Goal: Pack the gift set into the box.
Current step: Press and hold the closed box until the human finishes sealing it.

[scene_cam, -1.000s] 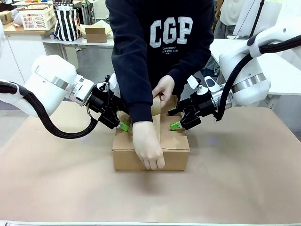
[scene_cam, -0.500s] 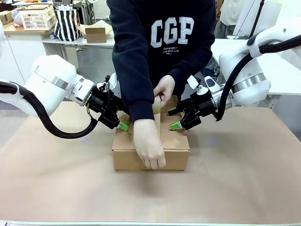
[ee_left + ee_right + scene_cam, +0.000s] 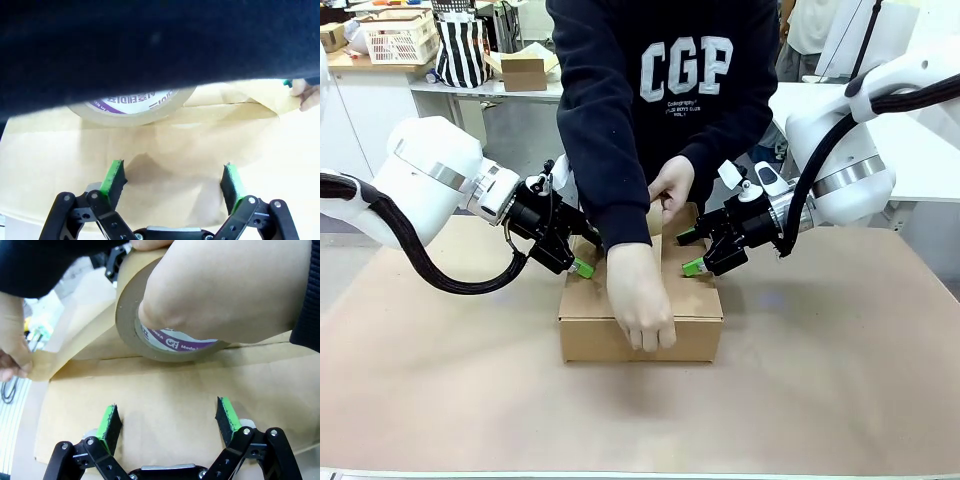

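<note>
The left gripper (image 3: 582, 262) is spread wide, grasping nothing, its green pads (image 3: 113, 176) pressed down on the left top flap of the box (image 3: 640, 318). The right gripper (image 3: 689, 255) is likewise spread and empty, pads (image 3: 227, 413) resting on the right flap. The box sits closed at the middle of the table (image 3: 840, 400), between the two arms.

Over its centre seam, a person's hand (image 3: 642, 310) holds a roll of brown tape (image 3: 150, 335) toward the far edge, thumb through the core. The core's white and purple label reads "Made" and "OREA" in the right wrist view, and shows Korean script in the left wrist view. The other hand (image 3: 670, 185) holds the tape's free end at the near edge. The person's dark sweatshirt (image 3: 660, 90) bears "CGP" in white block letters.
</note>
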Robot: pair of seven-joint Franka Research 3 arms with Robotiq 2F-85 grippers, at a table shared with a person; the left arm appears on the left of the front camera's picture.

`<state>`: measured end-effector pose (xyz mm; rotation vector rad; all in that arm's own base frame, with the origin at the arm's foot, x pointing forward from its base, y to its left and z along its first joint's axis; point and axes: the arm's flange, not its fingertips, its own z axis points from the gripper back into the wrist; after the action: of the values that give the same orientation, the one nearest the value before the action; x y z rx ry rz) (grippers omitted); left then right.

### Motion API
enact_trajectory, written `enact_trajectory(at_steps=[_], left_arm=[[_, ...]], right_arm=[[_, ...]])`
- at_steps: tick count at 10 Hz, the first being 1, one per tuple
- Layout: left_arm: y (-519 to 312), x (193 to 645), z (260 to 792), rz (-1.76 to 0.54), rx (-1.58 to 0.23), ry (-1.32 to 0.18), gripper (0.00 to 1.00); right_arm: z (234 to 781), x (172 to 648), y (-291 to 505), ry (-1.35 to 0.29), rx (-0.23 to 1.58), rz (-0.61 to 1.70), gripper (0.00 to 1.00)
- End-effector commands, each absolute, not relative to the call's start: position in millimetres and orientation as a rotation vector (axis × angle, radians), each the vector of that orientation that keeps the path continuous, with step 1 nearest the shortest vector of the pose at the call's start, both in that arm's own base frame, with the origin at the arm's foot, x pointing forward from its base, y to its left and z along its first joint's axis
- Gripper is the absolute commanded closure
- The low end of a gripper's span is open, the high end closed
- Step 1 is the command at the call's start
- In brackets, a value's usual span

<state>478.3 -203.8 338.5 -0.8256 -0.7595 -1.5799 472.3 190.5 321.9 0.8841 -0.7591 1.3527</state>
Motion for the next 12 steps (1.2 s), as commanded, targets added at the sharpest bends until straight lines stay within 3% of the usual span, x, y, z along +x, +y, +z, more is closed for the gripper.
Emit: enact_trajectory(at_steps=[1, 12], left_arm=[[-203.2, 477.5, 334.9, -1.577, -0.83, -0.766, 0.0], [-203.2, 477.5, 334.9, -1.577, -0.83, -0.766, 0.0]], right_arm=[[319.1, 471.6, 190.7, -0.755, 0.879, 1.352, 0.0], [319.1, 471.6, 190.7, -0.755, 0.879, 1.352, 0.0]])
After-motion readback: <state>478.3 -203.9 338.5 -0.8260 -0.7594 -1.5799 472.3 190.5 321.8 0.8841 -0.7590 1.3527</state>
